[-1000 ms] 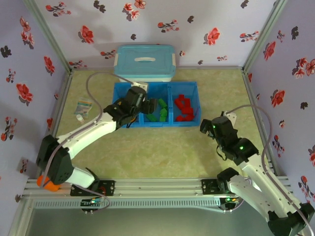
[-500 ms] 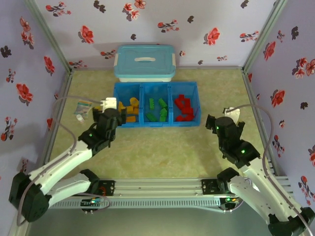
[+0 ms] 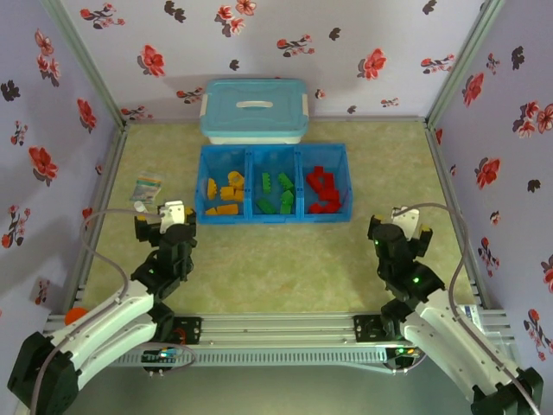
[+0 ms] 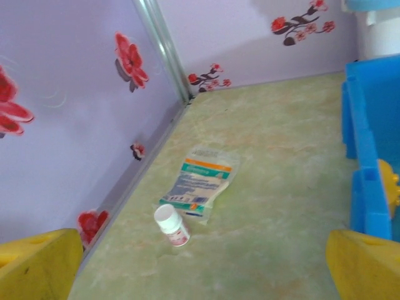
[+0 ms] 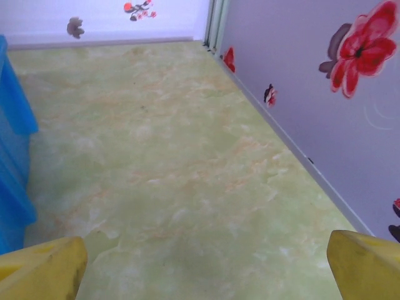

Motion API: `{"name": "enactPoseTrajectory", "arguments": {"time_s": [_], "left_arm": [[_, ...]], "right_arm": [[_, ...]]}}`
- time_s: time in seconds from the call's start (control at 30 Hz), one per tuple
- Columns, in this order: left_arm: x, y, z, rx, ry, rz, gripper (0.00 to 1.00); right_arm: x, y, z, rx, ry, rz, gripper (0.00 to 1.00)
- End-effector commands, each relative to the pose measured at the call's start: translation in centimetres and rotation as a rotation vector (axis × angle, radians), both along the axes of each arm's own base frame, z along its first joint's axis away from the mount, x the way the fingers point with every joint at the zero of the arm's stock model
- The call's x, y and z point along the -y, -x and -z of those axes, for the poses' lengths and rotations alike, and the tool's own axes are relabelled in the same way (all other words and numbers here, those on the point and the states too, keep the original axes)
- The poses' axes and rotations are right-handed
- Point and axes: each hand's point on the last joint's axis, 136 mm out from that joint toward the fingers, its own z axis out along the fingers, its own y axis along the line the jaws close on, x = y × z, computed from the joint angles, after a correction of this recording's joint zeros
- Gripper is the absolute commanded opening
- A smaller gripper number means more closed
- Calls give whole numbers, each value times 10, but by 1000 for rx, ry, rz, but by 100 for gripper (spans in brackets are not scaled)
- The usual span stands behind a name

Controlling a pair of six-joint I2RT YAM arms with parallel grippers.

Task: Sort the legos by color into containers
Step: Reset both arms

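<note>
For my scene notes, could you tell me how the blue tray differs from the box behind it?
The tray is bright blue, open-topped and split into three compartments holding bricks; the box is paler, closed by a lid with a white handle. Both are rectangular.

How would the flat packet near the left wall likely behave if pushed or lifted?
The packet looks thin and crinkled, so probably floppy and light. Lying flat on the table, it would likely slide rather than roll.
</note>
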Motion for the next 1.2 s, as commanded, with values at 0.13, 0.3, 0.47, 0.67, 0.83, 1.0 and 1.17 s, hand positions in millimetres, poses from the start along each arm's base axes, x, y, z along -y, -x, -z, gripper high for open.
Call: {"name": "enactPoseTrajectory", "arguments": {"time_s": [0.13,0.3,0.47,0.67,0.83,1.0,1.17], "left_arm": [[-15,6,22,40,-1,-78,100],[-18,8,21,44,5,-89,100],[-38,24,14,111,27,-184,100],[-55,42,9,204,98,-238,100],[-60,43,9,234,104,-238,100],[-62,37,12,221,108,-236,100],[-64,27,15,211,118,-234,100]], "right_arm": [[12,8,17,43,40,25,99],[11,8,26,57,34,22,99],[14,8,24,73,39,40,99],[19,5,18,138,53,79,99],[18,-2,13,220,60,76,99],[20,-8,11,259,44,82,99],[21,-14,14,271,30,77,99]]}}
